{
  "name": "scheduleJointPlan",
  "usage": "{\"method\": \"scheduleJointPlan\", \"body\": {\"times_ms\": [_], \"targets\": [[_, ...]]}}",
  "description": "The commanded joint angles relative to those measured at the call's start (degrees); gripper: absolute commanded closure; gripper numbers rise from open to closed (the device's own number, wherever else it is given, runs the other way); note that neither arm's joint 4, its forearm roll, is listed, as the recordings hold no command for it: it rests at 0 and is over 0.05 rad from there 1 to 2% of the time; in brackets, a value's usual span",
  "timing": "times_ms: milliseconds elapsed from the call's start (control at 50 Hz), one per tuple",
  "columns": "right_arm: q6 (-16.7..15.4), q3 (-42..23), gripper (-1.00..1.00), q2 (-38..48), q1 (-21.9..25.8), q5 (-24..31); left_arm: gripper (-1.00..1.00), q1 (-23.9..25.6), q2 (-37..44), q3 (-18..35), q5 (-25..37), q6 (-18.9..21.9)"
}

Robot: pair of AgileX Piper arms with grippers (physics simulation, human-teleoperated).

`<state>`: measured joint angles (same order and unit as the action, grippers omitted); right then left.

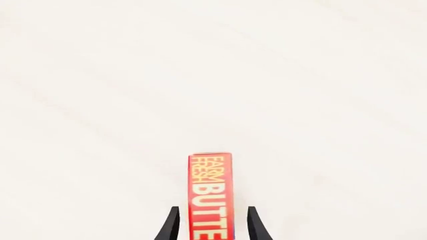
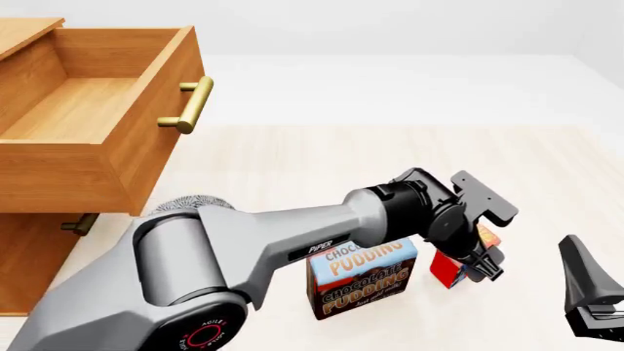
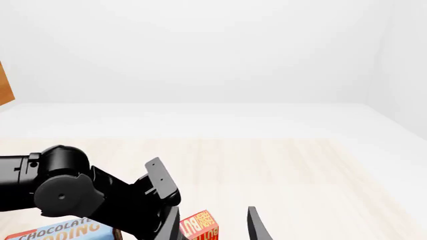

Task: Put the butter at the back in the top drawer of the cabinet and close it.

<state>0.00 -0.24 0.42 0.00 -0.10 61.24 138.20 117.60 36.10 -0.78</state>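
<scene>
The butter [image 2: 449, 269], a small red-and-orange box, stands on the table just right of the pudding box. My left gripper [image 2: 478, 262] reaches down over it. In the left wrist view the butter [image 1: 210, 195] lies between the two black fingers [image 1: 172, 225], with a small gap on each side, so the left gripper [image 1: 213, 212] is open around it. My right gripper [image 2: 588, 289] is open and empty at the front right, beside the butter [image 3: 199, 226]. The top drawer [image 2: 146, 139] of the cabinet [image 2: 29, 252] is pulled out and empty, with its brass handle [image 2: 190, 106] facing right.
A blue-and-brown Chocolate Pudding box [image 2: 361, 279] stands under the left forearm, left of the butter. The left arm [image 3: 80, 192] crosses the right wrist view. A lower drawer handle [image 2: 78, 223] shows under the open drawer.
</scene>
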Motion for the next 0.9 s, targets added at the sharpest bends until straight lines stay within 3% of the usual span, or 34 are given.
{"method": "scheduleJointPlan", "body": {"times_ms": [20,900], "targets": [[0.0,0.0,-1.0,0.0,0.0,0.0,-1.0,-0.19,0.26,-0.3,-0.32,-0.24],[0.0,0.0,-1.0,0.0,0.0,0.0,-1.0,0.66,2.65,-0.05,-1.3,-2.63]]}}
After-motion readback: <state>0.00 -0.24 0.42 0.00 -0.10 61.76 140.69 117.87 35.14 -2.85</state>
